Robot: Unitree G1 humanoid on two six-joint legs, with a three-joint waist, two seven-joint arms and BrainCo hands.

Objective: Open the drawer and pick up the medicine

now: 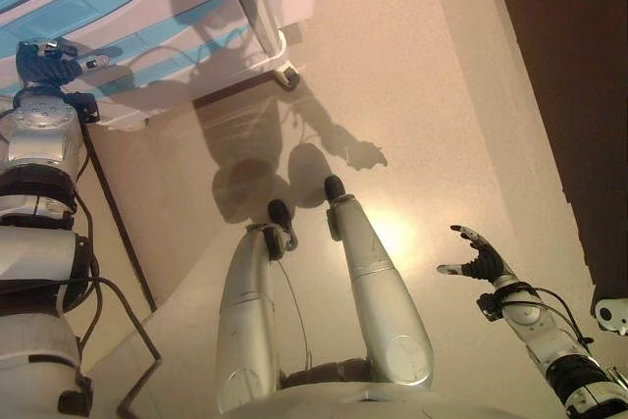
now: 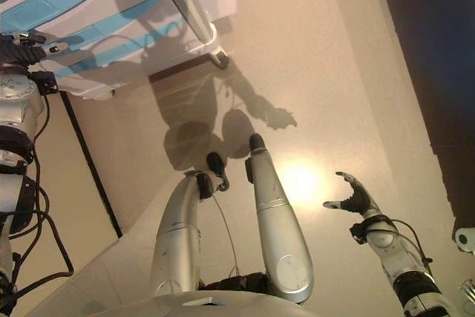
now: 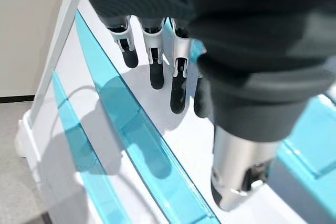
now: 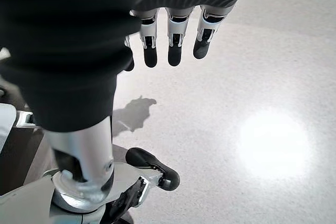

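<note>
Left hand [image 1: 47, 61] up at the drawer unit [image 1: 147, 7], a white cabinet with translucent blue drawer fronts, sitting at the upper left of the head views; right hand [image 1: 481, 260] hangs low on the robot's right over bare floor [image 1: 442, 95], well apart from the cabinet, so the left is clearly the nearer one for the pull. Left wrist view: fingers [image 3: 178, 85] straight and relaxed, thumb apart, nothing held, tips hovering just off the white face between blue fronts; can't tell if they actually touch. Blue drawer front [image 3: 136, 140] lies right ahead of and under the fingertips, its long axis running across the line of the fingers, so the coming move looks like hooking its edge and pulling back toward the body. Right hand also spread loose and empty, fingers [image 4: 175, 45] extended over the floor. Count: one cabinet, at least three blue fronts visible in the head view, all look closed, drawer not yet opened. Medicine not visible anywhere, presumably inside a drawer; which one can't be told. Two hands, both empty
</note>
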